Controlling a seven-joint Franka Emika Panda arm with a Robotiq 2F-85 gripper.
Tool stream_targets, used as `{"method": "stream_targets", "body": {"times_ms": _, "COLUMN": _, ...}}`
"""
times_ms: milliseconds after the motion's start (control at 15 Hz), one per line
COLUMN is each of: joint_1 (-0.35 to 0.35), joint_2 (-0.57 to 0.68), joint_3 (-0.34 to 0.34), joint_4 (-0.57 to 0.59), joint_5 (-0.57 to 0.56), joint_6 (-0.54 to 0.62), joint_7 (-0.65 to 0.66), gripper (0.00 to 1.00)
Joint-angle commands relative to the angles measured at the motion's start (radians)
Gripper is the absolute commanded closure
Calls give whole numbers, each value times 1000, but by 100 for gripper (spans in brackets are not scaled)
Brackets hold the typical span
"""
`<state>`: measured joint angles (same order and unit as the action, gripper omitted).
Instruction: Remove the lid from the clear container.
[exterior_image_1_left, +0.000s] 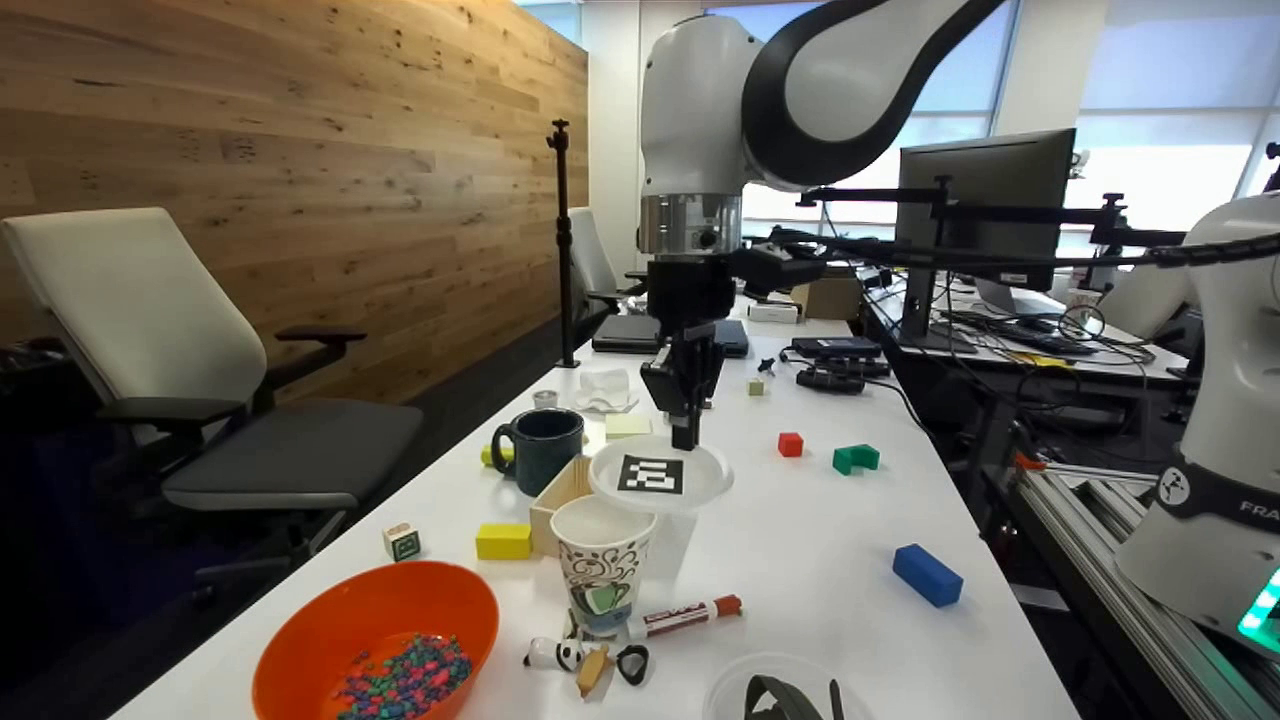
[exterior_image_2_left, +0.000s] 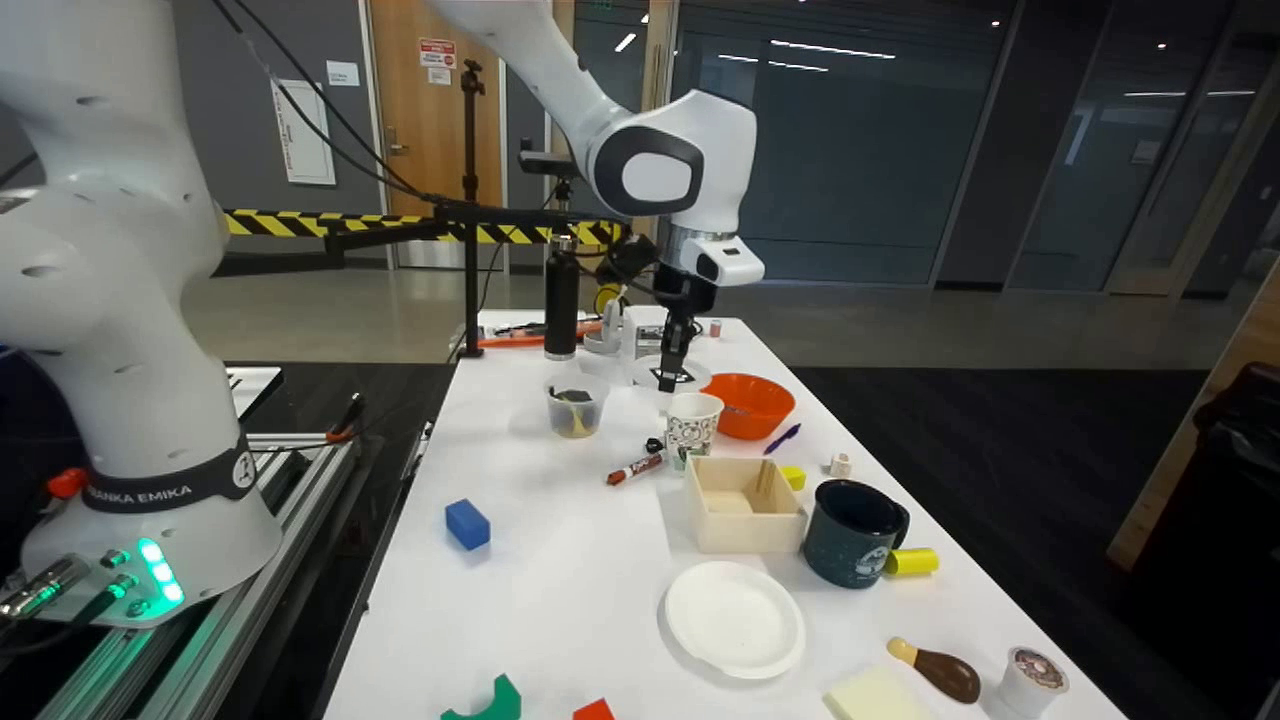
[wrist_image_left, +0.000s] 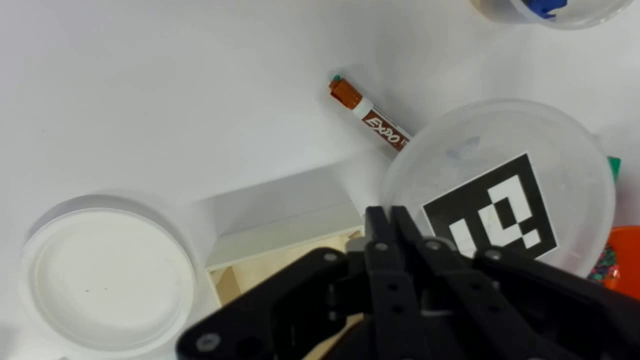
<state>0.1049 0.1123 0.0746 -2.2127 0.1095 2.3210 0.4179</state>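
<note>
Translucent lid (wrist_image_left: 500, 187) likely light, bendy, maybe slick; edge hold suits it, gripper (wrist_image_left: 388, 210) pinches it there, jaws nearly together

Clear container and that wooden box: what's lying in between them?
A marker lies between the clear container and the wooden box. That shows in an exterior view.

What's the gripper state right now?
Gripper: closed, holding the translucent lid by its edge.
</note>
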Motion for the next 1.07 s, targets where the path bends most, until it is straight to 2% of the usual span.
{"method": "stream_targets", "body": {"times_ms": 0, "joint_1": -32, "joint_2": -7, "joint_3": -17, "joint_4": 14, "joint_5": 94, "joint_6": -17, "joint_7": -33, "gripper": 99}}
{"method": "stream_targets", "body": {"times_ms": 267, "joint_1": -60, "joint_2": 11, "joint_3": -43, "joint_4": 24, "joint_5": 134, "joint_6": -8, "joint_7": -28, "gripper": 99}}
{"method": "stream_targets", "body": {"times_ms": 533, "joint_1": -74, "joint_2": 47, "joint_3": -68, "joint_4": 70, "joint_5": 118, "joint_6": -1, "joint_7": 15, "gripper": 99}}
{"method": "stream_targets", "body": {"times_ms": 1000, "joint_1": -60, "joint_2": 183, "joint_3": -79, "joint_4": 178, "joint_5": 112, "joint_6": 60, "joint_7": 71, "gripper": 99}}
